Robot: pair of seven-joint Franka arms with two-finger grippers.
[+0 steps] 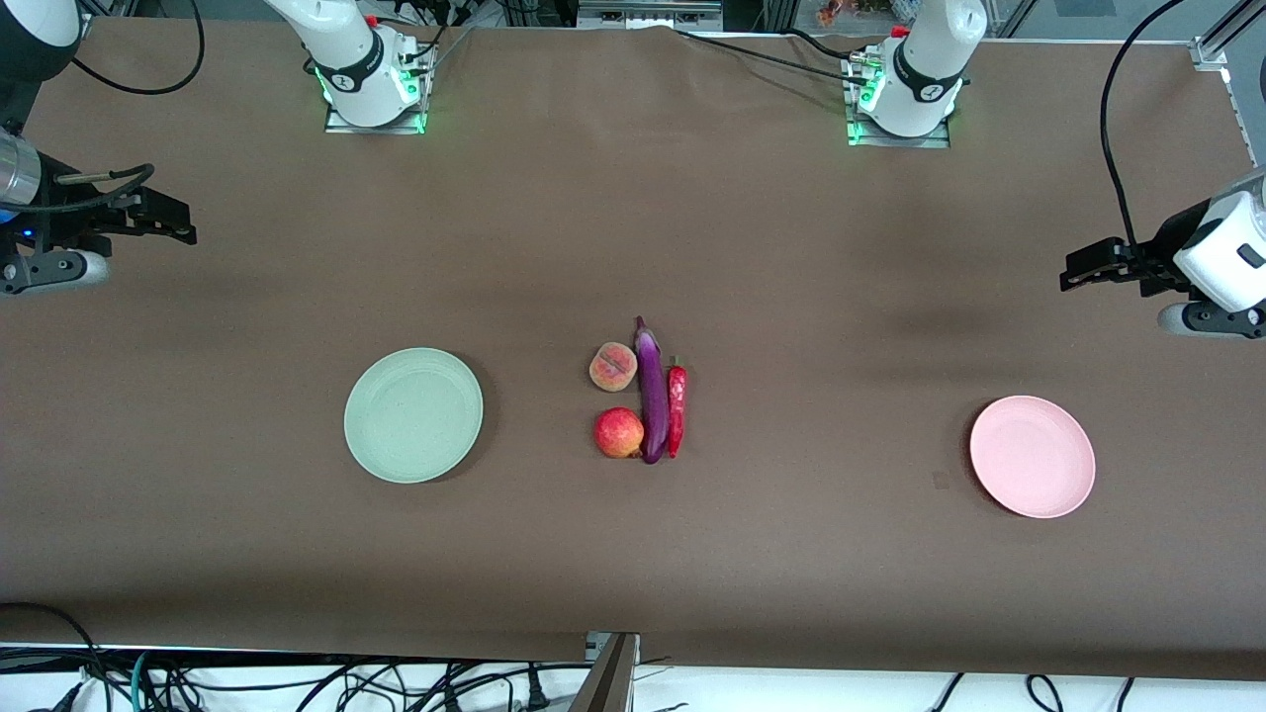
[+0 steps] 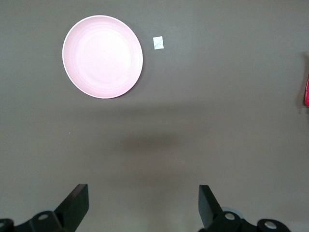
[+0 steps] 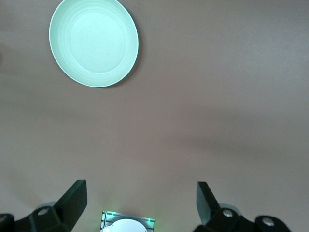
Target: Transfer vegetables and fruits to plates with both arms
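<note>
In the front view a purple eggplant lies mid-table with a red chili pepper beside it on the left arm's side. On its other side lie a peach and, nearer the camera, a shiny red fruit. The pale green plate sits toward the right arm's end; it also shows in the right wrist view. The pale pink plate sits toward the left arm's end and shows in the left wrist view. The left gripper and the right gripper hang open and empty above the table's ends.
A small pale tag lies on the brown table cover beside the pink plate. The arm bases stand at the table's edge farthest from the camera. Cables hang below the edge nearest the camera.
</note>
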